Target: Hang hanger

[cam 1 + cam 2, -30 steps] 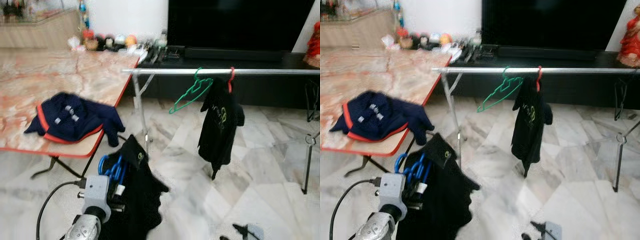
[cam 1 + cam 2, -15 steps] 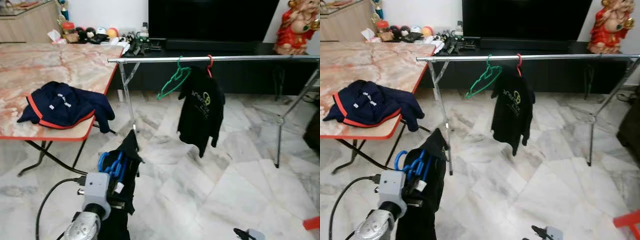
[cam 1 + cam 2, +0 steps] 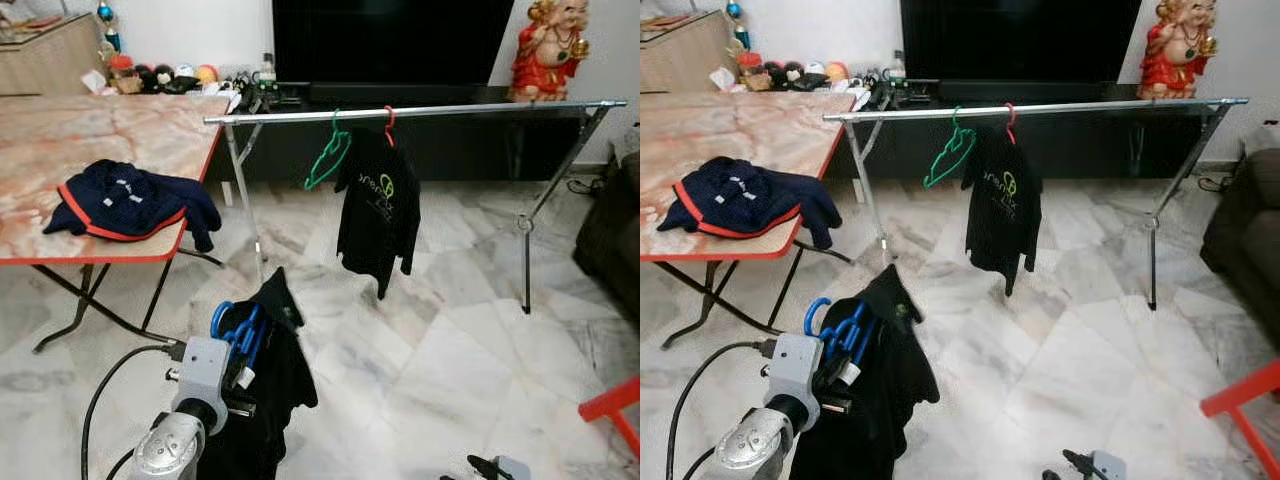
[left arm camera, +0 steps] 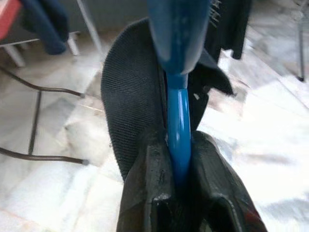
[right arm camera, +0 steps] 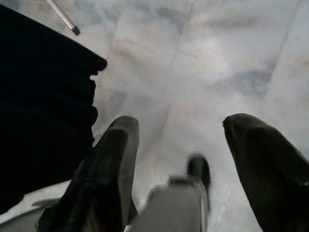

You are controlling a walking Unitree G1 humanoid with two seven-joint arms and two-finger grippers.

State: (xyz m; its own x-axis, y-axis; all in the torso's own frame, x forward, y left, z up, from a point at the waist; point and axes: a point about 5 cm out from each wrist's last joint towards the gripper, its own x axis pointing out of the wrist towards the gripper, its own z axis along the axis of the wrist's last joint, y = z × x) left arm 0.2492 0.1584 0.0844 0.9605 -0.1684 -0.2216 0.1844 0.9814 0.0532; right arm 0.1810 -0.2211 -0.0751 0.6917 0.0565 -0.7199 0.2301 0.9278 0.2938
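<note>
My left gripper (image 4: 178, 147) is shut on a blue hanger (image 3: 238, 326) that carries a black garment (image 3: 278, 378), held low at the lower left, well short of the rack. The silver clothes rail (image 3: 450, 108) runs across the room ahead. On it hang an empty green hanger (image 3: 326, 160) and a black T-shirt (image 3: 378, 205) on a red hanger (image 3: 388, 116). Rail to the right of the T-shirt is bare. My right gripper (image 5: 181, 128) hangs open over the marble floor, with nothing between its fingers.
A marble-topped folding table (image 3: 120, 130) stands at the left with a navy and red jacket (image 3: 125, 200) on it. A red stool (image 3: 610, 405) is at the lower right, a dark sofa (image 3: 612, 230) at the right edge, and a TV console (image 3: 440, 95) behind the rack.
The camera has swung right and drawn back, so the rack's right leg, the sofa and the red stool now show. My left gripper still holds the blue hanger; the garment has swung a little.
</note>
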